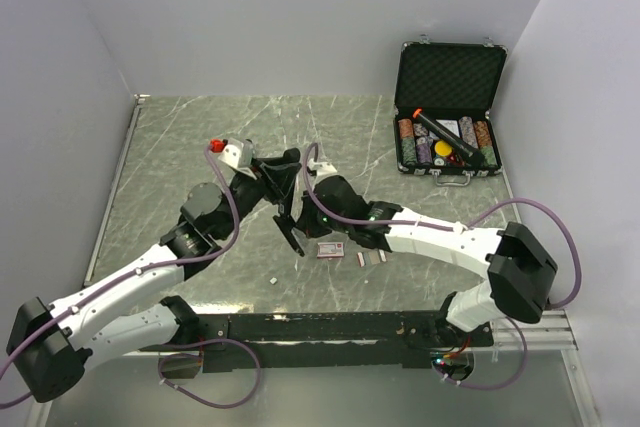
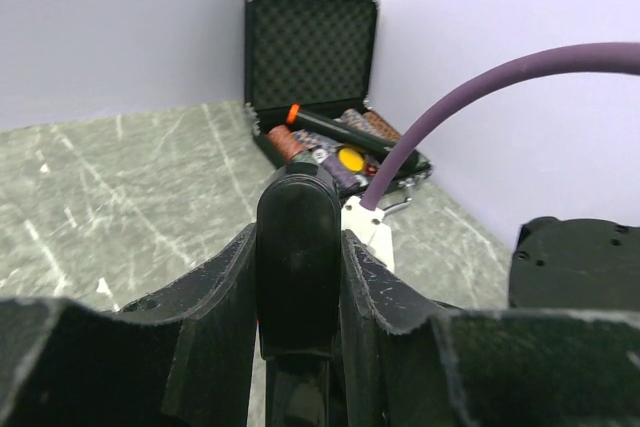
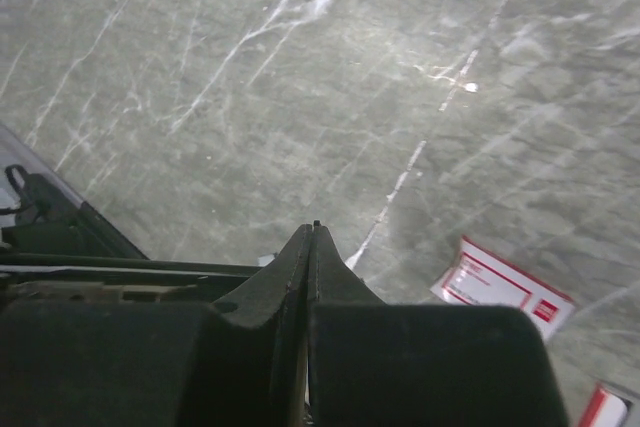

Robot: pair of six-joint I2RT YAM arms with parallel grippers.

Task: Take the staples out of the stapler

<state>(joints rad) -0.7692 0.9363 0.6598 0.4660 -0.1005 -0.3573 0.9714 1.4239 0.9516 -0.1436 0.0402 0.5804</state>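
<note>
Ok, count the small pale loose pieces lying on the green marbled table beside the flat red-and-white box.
4. Three small pale pieces lie in a row just right of the flat red-and-white box; the fourth pale piece lies apart, to the left of the box. More may be hidden from view.

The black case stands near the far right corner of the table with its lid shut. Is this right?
Not quite. The black case does stand near the far right corner of the table, but its lid is open and upright, so the chips inside are visible. The top external view shows this.
</note>
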